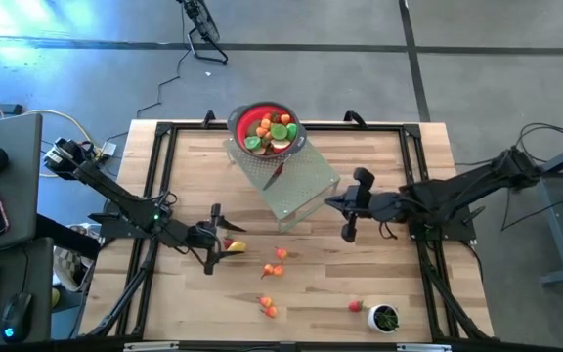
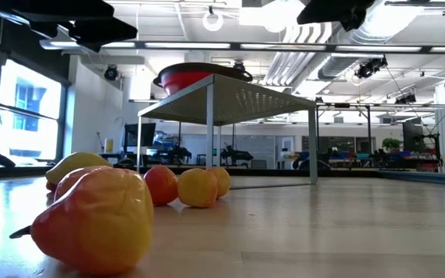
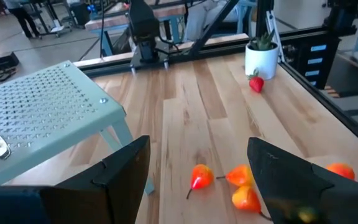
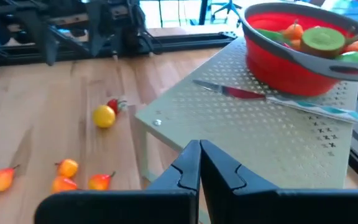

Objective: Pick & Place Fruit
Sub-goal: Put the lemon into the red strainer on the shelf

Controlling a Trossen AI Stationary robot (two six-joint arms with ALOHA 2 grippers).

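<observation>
Wooden tabletop point(image 1: 379, 161) below us, and we start at the left, where the left gripper point(image 1: 215, 240) sits high over the boards with its jaws spread wide and nothing between them. Just beside its fingertips we see a yellow fruit and a small red piece point(image 1: 234, 246); in the right wrist view they touch point(image 4: 106, 114). Moving across, we find orange and red fruit pieces point(image 1: 278, 262) scattered loose on the wood, with two more point(image 1: 268, 307) nearer the front edge. Behind them stands a pale green perforated stand point(image 1: 296, 184), carrying a red bowl point(image 1: 235, 121) full of fruit point(image 1: 270, 131) and a knife point(image 4: 238, 93) lying beside it. Further right, we see the right gripper point(image 1: 349, 232) next to the stand, jaws pressed together, empty. At the front right, a strawberry point(image 1: 356, 306) lies near a small white pot with a green plant point(image 1: 384, 319).
</observation>
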